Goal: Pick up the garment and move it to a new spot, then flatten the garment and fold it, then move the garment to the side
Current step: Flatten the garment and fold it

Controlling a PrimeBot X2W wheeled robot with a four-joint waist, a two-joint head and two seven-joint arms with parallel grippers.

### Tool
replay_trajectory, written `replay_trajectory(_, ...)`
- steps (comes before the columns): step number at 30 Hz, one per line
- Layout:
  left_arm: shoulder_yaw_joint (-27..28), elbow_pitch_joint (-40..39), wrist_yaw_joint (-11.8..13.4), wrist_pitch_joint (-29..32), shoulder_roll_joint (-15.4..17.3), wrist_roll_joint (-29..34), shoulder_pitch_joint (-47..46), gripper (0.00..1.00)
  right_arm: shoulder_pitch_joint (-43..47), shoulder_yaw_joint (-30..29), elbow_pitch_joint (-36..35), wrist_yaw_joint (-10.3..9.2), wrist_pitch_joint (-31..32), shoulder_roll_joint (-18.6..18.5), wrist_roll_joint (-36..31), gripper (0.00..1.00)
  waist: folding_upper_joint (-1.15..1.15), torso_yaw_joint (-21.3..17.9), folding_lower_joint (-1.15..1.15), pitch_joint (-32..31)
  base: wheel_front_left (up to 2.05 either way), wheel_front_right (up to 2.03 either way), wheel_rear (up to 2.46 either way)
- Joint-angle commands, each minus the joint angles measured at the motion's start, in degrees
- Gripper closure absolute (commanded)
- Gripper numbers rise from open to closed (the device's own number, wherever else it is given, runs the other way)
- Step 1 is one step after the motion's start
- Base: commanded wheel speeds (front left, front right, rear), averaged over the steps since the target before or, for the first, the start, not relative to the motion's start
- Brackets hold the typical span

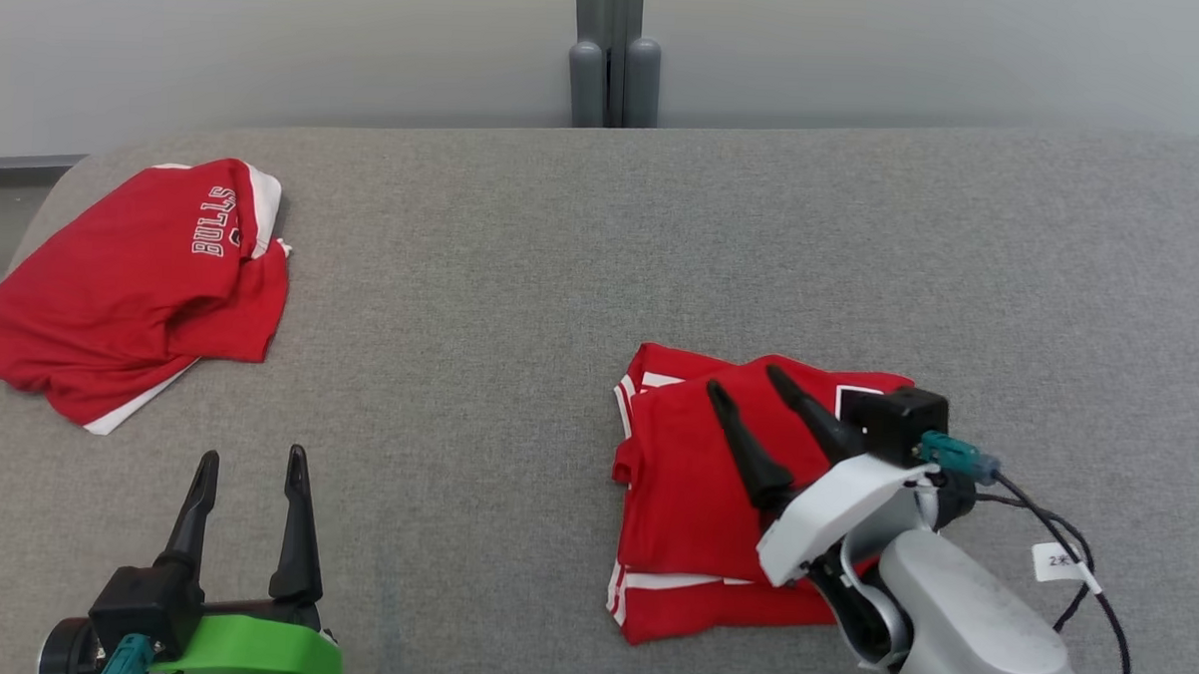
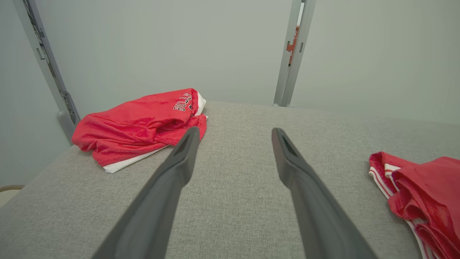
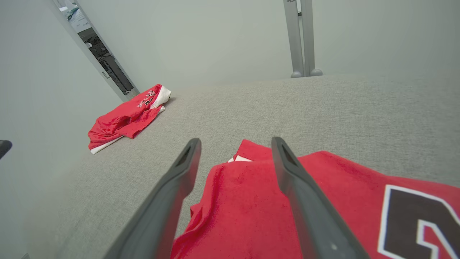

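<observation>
- Grey woven cloth covers the padded table (image 1: 603, 227), which spans the head view from edge to edge
- Crumpled red garment (image 1: 122, 290) with white trim and lettering lies at 10 o'clock in the head view, well apart from both arms
- Folded red garment (image 1: 689, 480), the task's thing by my reading, sits at 4 o'clock as a flat stack; its striped left edge runs from 12 to 6, and its right part is hidden behind the right arm
- Right gripper (image 1: 744, 379) hangs over that stack, fingers pointing toward 11 o'clock, spread apart and gripping nothing; whether they brush the cloth cannot be told
- In the right wrist view, the right gripper (image 3: 235, 140) has one finger above the red fabric (image 3: 244, 201) and the other out past its edge, over bare grey
- Left gripper (image 1: 253, 454) waits at 7 o'clock, jaws wide and empty, fingers toward 12, well apart from the stack
- Judged from this, folding looks done and the shift to the side remains; the right arm is nearer, with the stack lying directly beneath its fingers
</observation>
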Motion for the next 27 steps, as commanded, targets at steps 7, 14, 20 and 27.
replay_trajectory(7, -0.1, 0.3, -0.4, 0.0, 0.1, 0.7, 0.2, 0.00, 4.4, -9.9, -8.9, -0.07, -0.7, -6.0, -3.9, 0.00, 0.00, -2.2, 0.00, -1.7, 0.00, 0.00, 0.00)
replay_trajectory(14, 0.2, 0.3, -0.5, 0.0, 0.1, 0.8, 1.4, 0.00, 13.7, -19.7, -18.3, -0.06, -0.7, -7.8, -8.5, 0.00, 0.00, -3.6, 0.00, -2.8, 0.00, 0.00, 0.00)
replay_trajectory(20, 0.1, 0.4, -0.7, 0.0, 0.1, 0.5, 2.2, 0.00, 21.4, -24.8, -24.8, -0.06, -0.7, -5.5, -11.4, 0.00, 0.00, -4.3, 0.00, -3.2, 0.00, 0.00, 0.00)
replay_trajectory(27, -0.2, 0.6, -0.6, 0.0, 0.1, 0.3, 2.4, 0.00, 26.1, -26.0, -28.0, -0.06, -0.7, -2.7, -14.3, 0.00, 0.00, -4.8, 0.00, -3.3, 0.00, 0.00, 0.00)
